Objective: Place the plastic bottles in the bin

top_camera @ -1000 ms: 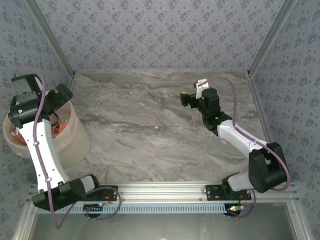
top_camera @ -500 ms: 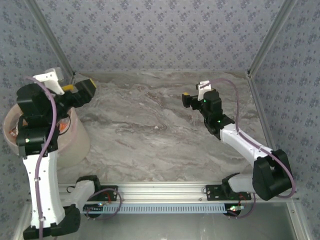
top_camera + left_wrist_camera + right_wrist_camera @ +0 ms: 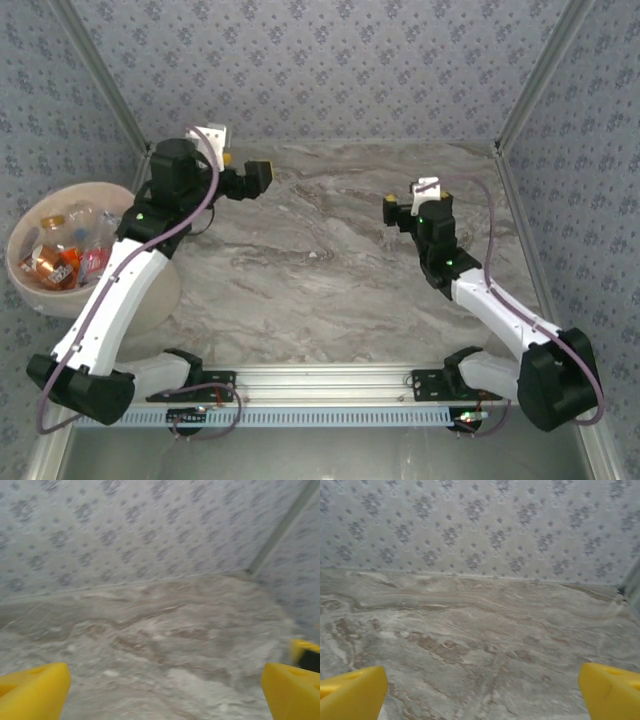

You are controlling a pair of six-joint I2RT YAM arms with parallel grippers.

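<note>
Marble counter (image 3: 330, 280) lying bare ahead of both end effectors | left end effector (image 3: 260, 175) swinging away from bin (image 3: 150, 290), jaws apart, empty | right end effector (image 3: 390, 212) moving, apart, empty | plastic bottles (image 3: 60, 250) sitting inside bin, well left of left end effector | task seeming finished

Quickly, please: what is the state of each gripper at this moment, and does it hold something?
Left gripper: open, holding nothing.
Right gripper: open, holding nothing.
</note>
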